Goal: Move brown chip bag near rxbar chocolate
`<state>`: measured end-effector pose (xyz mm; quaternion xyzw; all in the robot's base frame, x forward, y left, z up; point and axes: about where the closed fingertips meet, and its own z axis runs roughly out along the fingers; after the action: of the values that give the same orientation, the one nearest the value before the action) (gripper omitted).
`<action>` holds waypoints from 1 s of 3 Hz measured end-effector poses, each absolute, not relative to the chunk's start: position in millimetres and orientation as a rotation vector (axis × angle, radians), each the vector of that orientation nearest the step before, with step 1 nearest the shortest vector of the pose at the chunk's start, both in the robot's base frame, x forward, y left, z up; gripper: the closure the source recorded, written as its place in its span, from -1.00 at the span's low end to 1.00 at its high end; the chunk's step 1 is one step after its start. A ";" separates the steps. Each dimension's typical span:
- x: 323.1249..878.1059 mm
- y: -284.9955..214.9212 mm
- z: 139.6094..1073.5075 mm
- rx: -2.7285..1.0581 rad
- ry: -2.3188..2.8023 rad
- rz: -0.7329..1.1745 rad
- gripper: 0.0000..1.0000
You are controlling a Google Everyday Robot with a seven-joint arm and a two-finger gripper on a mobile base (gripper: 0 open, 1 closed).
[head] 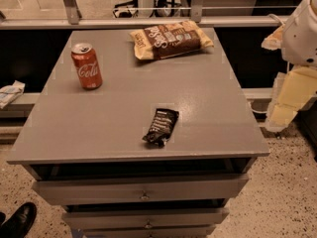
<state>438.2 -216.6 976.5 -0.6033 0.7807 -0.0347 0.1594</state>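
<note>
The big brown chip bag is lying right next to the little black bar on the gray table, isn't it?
Not quite. The camera view shows the brown chip bag at the far edge of the gray table, well apart from the little black bar, which lies near the front edge. The robot's hand is off past the table's right side, touching neither.

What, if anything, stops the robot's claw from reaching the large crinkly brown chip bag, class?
Probably nothing. The claw hangs beyond the right edge of the grey cabinet top, and the brown chip bag lies alone at the far edge; the red soda can stands well left of it, out of the path.
</note>
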 end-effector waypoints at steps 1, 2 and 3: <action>438.2 -216.6 976.5 -1.724 2.231 -0.099 -1.00; 476.8 -214.1 969.8 -1.682 2.133 -0.096 -1.00; 530.7 -216.1 959.6 -1.624 2.053 -0.069 -1.00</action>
<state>530.7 -216.1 959.6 -0.5989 0.7575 -0.0253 0.2586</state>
